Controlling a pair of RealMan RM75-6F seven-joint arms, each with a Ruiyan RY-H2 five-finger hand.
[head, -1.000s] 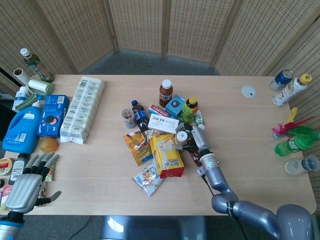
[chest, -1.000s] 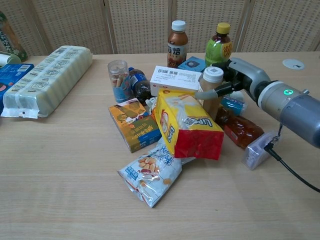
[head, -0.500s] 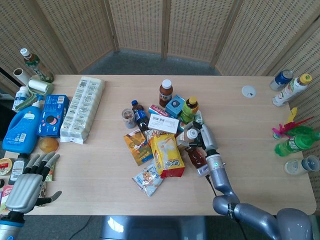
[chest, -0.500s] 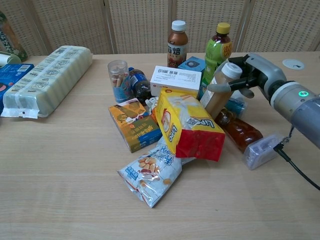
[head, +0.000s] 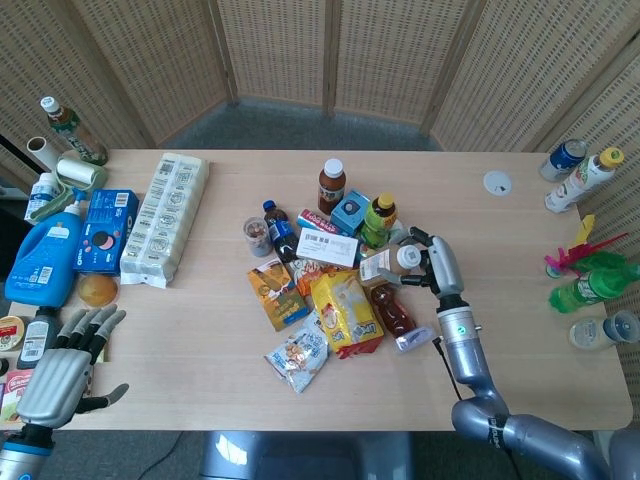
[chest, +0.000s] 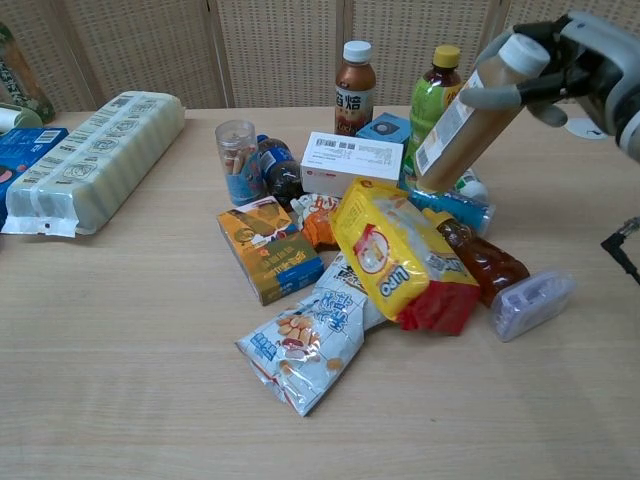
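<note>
Over the surface, head view
Right hand: the right hand (head: 437, 262) held a tan bottle (head: 382, 264) by its capped end, fingers wrapped round the neck, just right of the central pile.
Bottle: it was held up at a slant, base toward a white box (head: 326, 246), beside a green bottle (head: 379, 216).
Pile: a yellow bag (head: 349, 313) lay below the bottle, a dark red bottle (head: 391, 310) just right of it, an orange box (head: 274, 293) to its left.
Left hand: the left hand (head: 60, 366) hung at the near left corner, fingers spread and holding nothing, near a blue jug (head: 42, 250).
Surface: the surface (head: 200, 370) also carried a long pale pack (head: 166, 215) well left of the pile.

Chest view
Right hand: the right hand (chest: 575, 52) showed at the top right edge, fingers (chest: 490, 96) closed about the bottle's cap end.
Bottle: the tan bottle (chest: 468, 115) was lifted and slanted, its base over a blue wrapper (chest: 457, 209) and in front of the green bottle (chest: 434, 95); whether the base touched anything I could not tell.
Pile: a brown bottle (chest: 354, 88) stood behind the white box (chest: 351, 161); a snack packet (chest: 303, 346) lay nearest the camera, a clear case (chest: 532, 301) to the right.
Left hand: not seen here.

Handling
Feel: the bottle looked like stiff plastic, full and so fairly heavy, its label smooth and likely slippery.
Hold: a grip lower, around the labelled body, would probably steady it better than the neck.
</note>
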